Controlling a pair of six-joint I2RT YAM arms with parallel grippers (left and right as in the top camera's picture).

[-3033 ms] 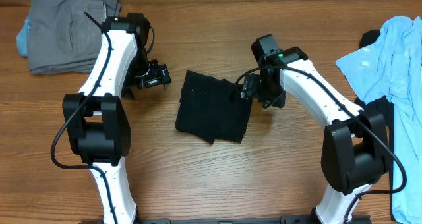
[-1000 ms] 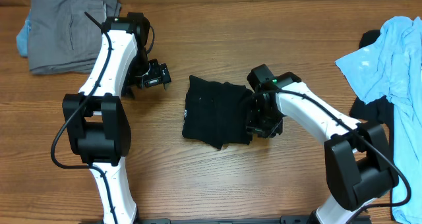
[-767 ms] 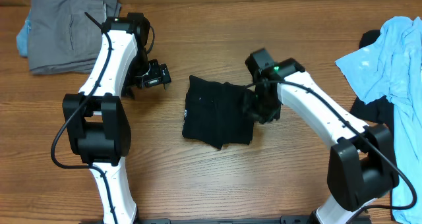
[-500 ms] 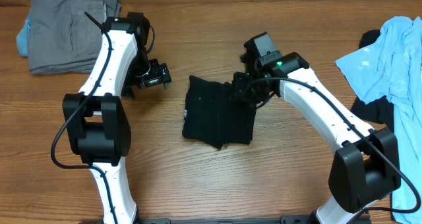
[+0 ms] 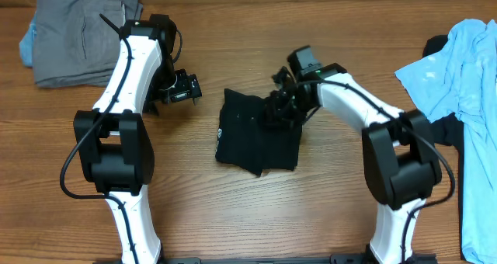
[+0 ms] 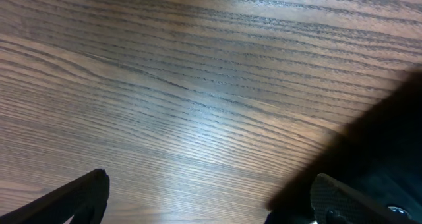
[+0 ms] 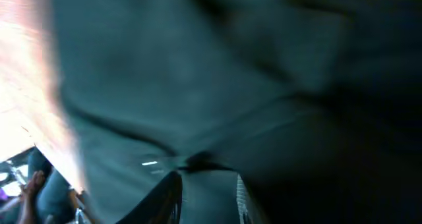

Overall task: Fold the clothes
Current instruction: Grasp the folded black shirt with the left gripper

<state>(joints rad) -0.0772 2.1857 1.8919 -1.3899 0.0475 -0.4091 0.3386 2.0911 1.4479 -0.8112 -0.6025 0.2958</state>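
Now the right gripper (image 5: 276,109) sits low, over the black shirt (image 5: 248,136) — narrow, hold unclear; left gripper (image 5: 189,88) wide, farther off.

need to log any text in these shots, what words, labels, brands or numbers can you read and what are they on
None can be read in any view.
Small white mark near the left edge of the black shirt: too small to read, and I cannot tell whether it is lettering or a logo.
Grey garments and light blue garment: no print visible.
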